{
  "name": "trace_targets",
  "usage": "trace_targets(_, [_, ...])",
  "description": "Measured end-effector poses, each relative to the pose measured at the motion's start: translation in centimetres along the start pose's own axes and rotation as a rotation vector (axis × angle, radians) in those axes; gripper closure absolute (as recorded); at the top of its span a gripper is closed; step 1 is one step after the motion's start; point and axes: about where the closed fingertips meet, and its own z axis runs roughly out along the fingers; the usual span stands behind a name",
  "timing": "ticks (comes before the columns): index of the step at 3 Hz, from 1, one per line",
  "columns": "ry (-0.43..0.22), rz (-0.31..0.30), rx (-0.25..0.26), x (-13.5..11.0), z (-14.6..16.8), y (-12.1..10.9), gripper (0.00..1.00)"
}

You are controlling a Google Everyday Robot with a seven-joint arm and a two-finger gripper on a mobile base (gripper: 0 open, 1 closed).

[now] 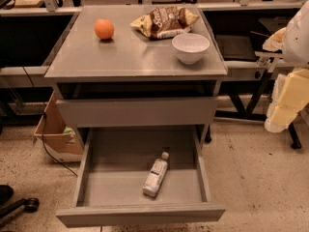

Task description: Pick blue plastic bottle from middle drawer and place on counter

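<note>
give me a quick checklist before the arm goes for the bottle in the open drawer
1. Middle drawer pulled open, floor in view: ok.
2. Blue plastic bottle lies on its side on the drawer floor, nothing on or against it: ok.
3. Gripper positioned over the drawer: not ok. It is at the right edge of the view, beside the cabinet.
4. Counter has bare space in front of the orange, chip bag and white bowl: ok.
5. Bottle cap shut tight: cannot tell.
</note>
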Motion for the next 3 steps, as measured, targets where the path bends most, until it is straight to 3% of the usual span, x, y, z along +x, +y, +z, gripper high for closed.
trace_targets(1, [0.000,0.000,0.000,0.0,0.0,0.0,0.00])
trace_targets(2, [-0.016,-0.003,-0.026,0.4,2.7,0.3,0.00])
trace_targets(3, [-0.059,-0.046,-0.073,-0.2,7.0,1.1,0.00])
